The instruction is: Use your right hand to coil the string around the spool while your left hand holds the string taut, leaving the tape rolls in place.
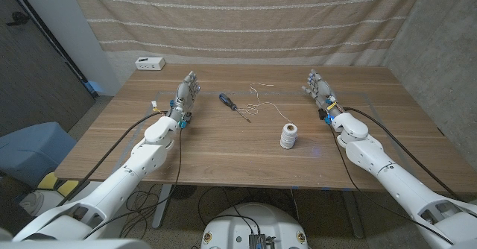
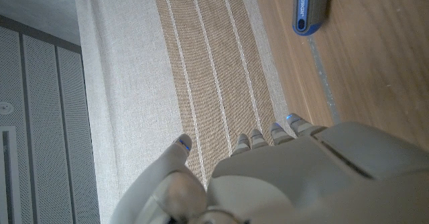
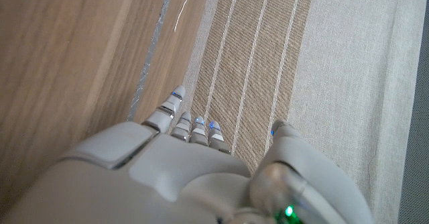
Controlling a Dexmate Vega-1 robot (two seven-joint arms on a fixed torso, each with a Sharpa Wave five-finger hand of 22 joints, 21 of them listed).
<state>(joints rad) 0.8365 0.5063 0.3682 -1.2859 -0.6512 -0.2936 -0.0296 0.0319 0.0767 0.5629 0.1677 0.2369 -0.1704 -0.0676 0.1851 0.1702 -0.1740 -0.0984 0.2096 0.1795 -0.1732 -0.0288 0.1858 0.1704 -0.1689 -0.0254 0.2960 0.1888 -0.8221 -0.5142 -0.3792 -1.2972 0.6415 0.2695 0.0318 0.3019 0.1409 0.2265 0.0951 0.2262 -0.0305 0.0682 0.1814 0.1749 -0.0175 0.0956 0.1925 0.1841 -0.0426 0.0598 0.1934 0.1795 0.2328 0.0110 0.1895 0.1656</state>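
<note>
- Striped beige fabric hangs as a backdrop behind a wooden table, with grey wall panels to either side, as the robot's two white arms reach in from the near corners.
- At the left side of the table, the left hand is empty, its fingers apart and stretched toward the backdrop; the left wrist view shows the fingertips pointing at the striped cloth.
- At the right side, the right hand mirrors it, fingers spread and gripping nothing, well apart from everything on the wood.
- Right of centre, a white spool stands upright on the table, wound with pale thread and nearer the right arm than the left.
- From the spool, a thin white string trails away toward the far edge in loose curls, lying slack on the wood; a short end of it shows in the right wrist view near the table's far edge.
- Between the left hand and the string lies a screwdriver with a blue-and-black handle, its tip pointing toward the spool; the handle shows in the left wrist view.
- Near the far left corner sits a small white box.
</note>
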